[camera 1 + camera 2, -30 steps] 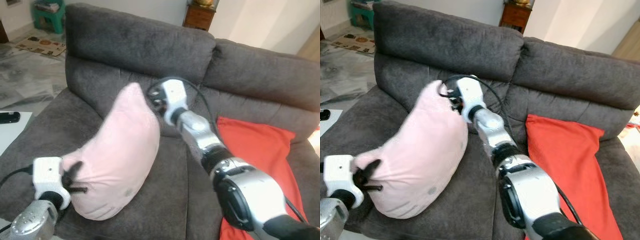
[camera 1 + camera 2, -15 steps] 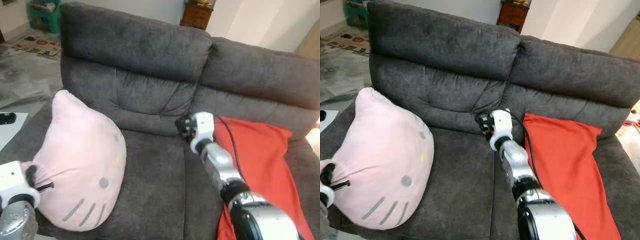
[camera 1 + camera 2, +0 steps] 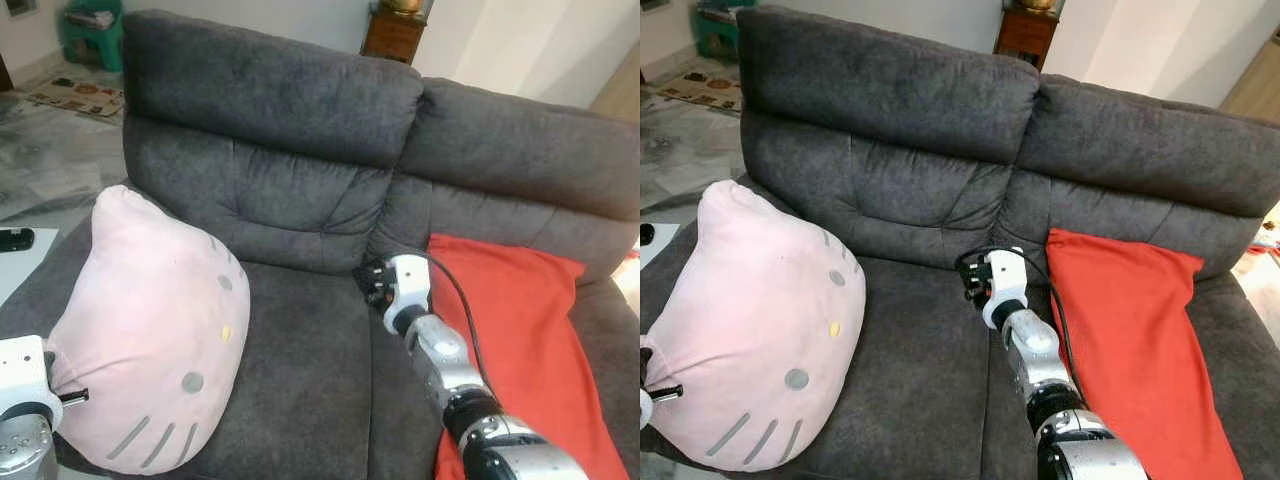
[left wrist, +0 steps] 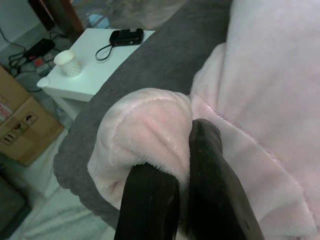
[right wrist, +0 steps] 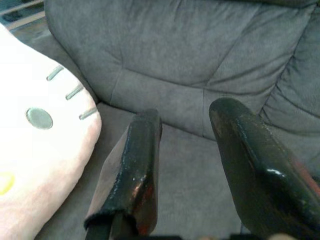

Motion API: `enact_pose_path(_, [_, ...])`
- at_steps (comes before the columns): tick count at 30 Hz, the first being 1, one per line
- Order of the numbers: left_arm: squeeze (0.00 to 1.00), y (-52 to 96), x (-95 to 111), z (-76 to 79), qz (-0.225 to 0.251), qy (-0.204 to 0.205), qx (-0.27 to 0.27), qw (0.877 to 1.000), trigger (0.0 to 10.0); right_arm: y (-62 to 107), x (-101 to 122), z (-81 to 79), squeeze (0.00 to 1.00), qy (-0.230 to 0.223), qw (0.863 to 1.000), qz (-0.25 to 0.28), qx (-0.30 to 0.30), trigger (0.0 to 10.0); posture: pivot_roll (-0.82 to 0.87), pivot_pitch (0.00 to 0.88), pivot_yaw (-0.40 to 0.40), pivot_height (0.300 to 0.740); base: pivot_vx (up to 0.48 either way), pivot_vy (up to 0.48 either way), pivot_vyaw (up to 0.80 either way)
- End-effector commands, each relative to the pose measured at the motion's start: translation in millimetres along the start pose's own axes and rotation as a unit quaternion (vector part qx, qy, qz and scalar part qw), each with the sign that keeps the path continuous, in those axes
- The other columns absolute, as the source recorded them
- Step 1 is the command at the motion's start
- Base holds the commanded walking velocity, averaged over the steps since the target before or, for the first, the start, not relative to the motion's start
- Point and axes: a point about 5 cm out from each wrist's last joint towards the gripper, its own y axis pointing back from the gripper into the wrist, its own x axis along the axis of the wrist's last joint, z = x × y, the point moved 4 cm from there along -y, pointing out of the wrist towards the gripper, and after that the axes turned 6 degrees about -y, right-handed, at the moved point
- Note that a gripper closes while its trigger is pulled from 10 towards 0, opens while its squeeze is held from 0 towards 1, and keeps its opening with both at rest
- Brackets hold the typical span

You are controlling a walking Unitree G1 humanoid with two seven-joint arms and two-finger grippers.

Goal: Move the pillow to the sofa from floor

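Pillow [image 3: 150, 335], plush pink cat-face, on grey suede-textured sofa [image 3: 300, 140], left claw [image 4: 186, 142]-pinched.

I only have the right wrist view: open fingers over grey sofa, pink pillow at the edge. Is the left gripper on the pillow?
Observer: Yes, the left gripper is shut on a corner flap of the pillow.
Operator: Is the pillow on the seat?
Observer: It rests on the sofa seat's left end, leaning on the armrest.
Operator: Anything beside my right gripper?
Observer: A red cushion lies just right of the right gripper.
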Motion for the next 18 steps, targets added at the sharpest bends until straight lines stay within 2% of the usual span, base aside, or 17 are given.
enact_pose_path(1, [0.99, 0.8, 10.5, 13.2, 0.027, -0.007, -0.013, 1.0, 10.0, 0.7, 3.8, 4.0, 0.0, 0.004, 1.0, 0.005, -0.005, 10.0, 0.18, 0.003, -0.165, 0.74, 0.0, 0.0, 0.0])
enact_pose_path(4, [1.0, 1.6, 11.7, 22.0, 0.031, 0.0, -0.019, 0.999, 10.0, 1.4, 3.5, 4.4, 0.0, 0.0, 1.0, 0.007, -0.007, 10.0, 0.18, 0.0, -0.163, 0.74, 0.0, 0.0, 0.0])
enact_pose_path(9, [1.0, 1.6, 17.7, 25.9, 0.046, 0.0, -0.013, 0.999, 10.0, 2.6, 4.7, 4.3, 0.0, -0.005, 1.0, 0.015, -0.007, 10.0, 0.18, 0.0, -0.161, 0.74, 0.0, 0.0, 0.0])
enact_pose_path(13, [1.0, 6.7, 31.1, 32.6, 0.083, 0.006, -0.012, 0.996, 10.0, 4.8, 3.9, 5.6, 0.0, -0.008, 1.0, 0.021, -0.01, 10.0, 0.17, 0.0, -0.149, 0.74, 0.0, 0.0, 0.0])
enact_pose_path(18, [1.0, 8.8, 31.1, 38.6, 0.089, 0.011, -0.013, 0.996, 10.0, 6.7, 1.2, 5.3, 0.0, -0.012, 1.0, 0.023, -0.011, 10.0, 0.16, 0.0, -0.139, 0.74, 0.0, 0.0, 0.0])
